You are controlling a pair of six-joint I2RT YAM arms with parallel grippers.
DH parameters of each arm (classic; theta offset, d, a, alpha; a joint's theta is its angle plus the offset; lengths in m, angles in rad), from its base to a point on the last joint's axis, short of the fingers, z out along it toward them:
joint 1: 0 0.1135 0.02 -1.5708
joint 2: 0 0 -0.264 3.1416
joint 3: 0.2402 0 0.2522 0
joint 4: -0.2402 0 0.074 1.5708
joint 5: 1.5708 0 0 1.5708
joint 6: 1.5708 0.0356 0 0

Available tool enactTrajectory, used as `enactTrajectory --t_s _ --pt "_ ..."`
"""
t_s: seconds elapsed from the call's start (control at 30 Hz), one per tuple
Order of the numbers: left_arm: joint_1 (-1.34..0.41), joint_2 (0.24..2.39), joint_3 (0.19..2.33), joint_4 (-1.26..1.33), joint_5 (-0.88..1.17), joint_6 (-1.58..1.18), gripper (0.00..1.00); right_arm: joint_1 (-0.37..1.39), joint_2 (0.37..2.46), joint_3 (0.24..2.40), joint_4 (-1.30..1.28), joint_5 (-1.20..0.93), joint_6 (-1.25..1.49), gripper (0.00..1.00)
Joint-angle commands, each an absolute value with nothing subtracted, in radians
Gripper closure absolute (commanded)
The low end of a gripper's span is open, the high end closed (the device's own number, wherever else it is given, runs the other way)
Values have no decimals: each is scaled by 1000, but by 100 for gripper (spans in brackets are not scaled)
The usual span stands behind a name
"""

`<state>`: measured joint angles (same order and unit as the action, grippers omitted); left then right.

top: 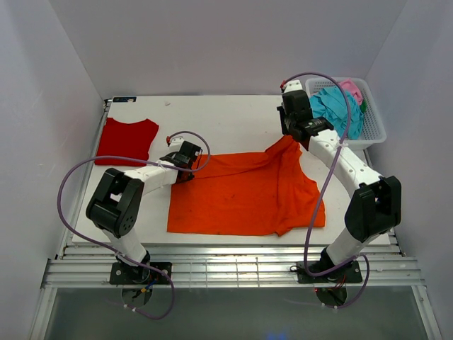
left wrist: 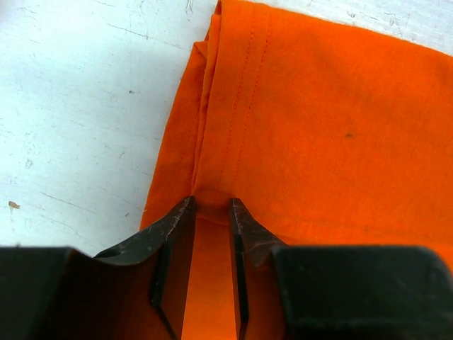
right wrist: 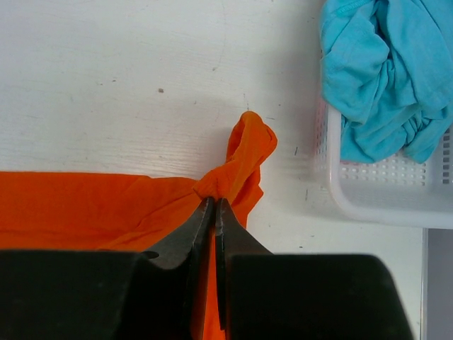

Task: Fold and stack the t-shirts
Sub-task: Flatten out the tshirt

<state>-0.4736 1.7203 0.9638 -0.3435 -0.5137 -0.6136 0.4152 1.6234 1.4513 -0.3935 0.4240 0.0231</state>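
White arm links [top: 340, 159], black joints [top: 117, 202], looping purple cables [top: 59, 198], black end effector fingers [left wrist: 173, 227]

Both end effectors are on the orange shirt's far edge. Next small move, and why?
Probably close the left one, then lift both together and carry the far edge toward the near edge. The left end effector is still part open at the far-left edge of the bright orange cloth t-shirt, the right end effector is shut on its bunched far-right corner, and the rest lies mostly flat, unfolded.
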Motion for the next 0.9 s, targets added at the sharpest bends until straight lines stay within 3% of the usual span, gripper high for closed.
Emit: enactTrajectory --t_s 0.0,0.27,0.7,0.83,0.87 --pt "-471 1706 985 -331 -545 -603 64 414 1601 1436 -371 442 25 92" --pt "-469 1726 974 -330 -541 -607 66 413 1580 1431 -373 453 25 92" --pt "-469 1700 957 -336 -548 -611 61 411 1577 1431 -380 449 29 92" --pt "-468 1721 959 -334 -543 -615 64 411 1575 1425 -379 451 29 92" --pt "-468 1729 960 -334 -542 -615 70 411 1574 1422 -379 451 29 92"
